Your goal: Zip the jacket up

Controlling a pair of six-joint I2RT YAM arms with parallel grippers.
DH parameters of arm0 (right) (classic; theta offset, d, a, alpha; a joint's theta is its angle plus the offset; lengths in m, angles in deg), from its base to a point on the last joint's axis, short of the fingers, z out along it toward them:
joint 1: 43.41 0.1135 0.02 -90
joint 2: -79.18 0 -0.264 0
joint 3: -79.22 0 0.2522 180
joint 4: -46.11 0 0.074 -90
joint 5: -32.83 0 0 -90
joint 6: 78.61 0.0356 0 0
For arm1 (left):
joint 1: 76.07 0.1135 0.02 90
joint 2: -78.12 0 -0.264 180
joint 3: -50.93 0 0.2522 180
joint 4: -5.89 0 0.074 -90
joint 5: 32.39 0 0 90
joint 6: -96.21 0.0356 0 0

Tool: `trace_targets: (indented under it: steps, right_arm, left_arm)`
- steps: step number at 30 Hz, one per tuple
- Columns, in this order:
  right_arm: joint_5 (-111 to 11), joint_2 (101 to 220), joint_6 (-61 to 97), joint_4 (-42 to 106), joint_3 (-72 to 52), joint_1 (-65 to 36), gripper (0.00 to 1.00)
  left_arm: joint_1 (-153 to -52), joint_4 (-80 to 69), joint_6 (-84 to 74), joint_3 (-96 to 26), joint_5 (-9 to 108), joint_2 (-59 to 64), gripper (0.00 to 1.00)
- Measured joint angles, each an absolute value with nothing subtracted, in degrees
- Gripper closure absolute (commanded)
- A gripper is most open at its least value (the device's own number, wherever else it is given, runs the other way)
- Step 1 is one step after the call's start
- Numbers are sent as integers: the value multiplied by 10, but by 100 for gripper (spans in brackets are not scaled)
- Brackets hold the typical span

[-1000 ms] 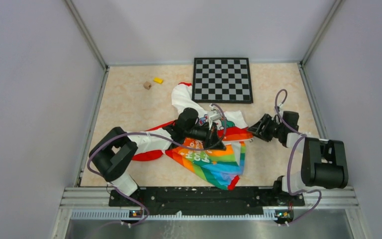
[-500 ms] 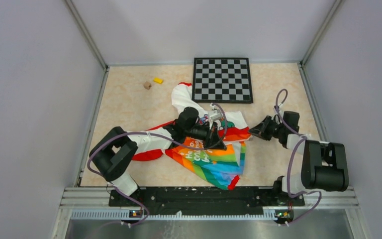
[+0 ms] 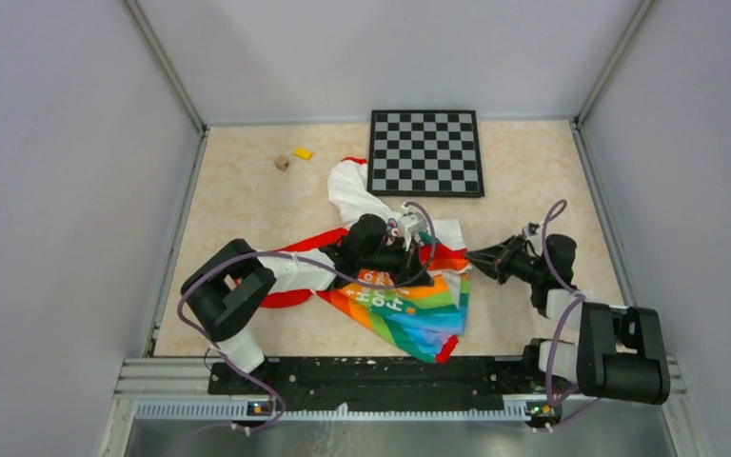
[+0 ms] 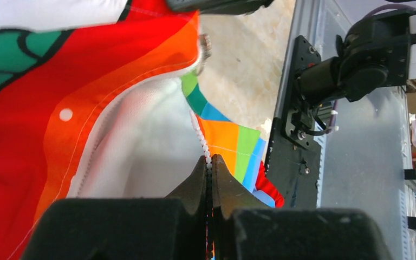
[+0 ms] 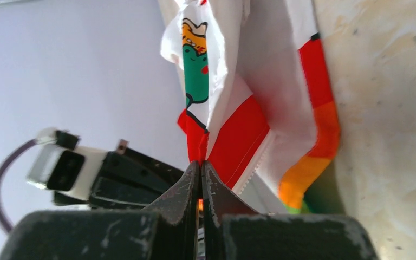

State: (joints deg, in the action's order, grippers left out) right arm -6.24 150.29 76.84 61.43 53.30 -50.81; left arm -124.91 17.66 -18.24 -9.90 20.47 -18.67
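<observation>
The jacket (image 3: 409,309) lies crumpled mid-way across the bench (image 3: 247,190), the left gripper (image 4: 208,158) clamped on its zipper teeth (image 4: 201,138) and the right gripper (image 5: 199,162) on its red edge (image 5: 196,138), likely to tension both sides.

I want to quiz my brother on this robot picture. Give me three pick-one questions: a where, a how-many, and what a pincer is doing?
1. Where is the checkerboard? A) by the arm bases B) at the table's far edge C) under an arm
2. How many small blocks lie left of it? A) two B) four C) none
3. The left pincer is: A) wide open B) shut on the jacket's zipper edge C) holding a block
Answers: B, it lies farthest from the arms; A, one yellow block, one tan block; B, its fingers pinch zipper teeth.
</observation>
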Motion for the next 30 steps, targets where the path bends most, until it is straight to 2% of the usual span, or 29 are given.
trace_targets:
  steps: [6,15,25,30]
  right_arm:
    - [-64,1440,905,662,562,-467,100]
    - [-131,1318,1014,647,566,-365,100]
    - [-186,1318,977,592,566,-355,100]
    - [-185,1322,957,591,569,-352,100]
  left_arm:
    - [-1252,202,-192,-54,249,-186,100]
    - [-1263,272,-161,-45,254,-197,100]
    - [-1272,388,-135,-29,219,-226,100]
    - [-1273,400,-121,-27,212,-226,100]
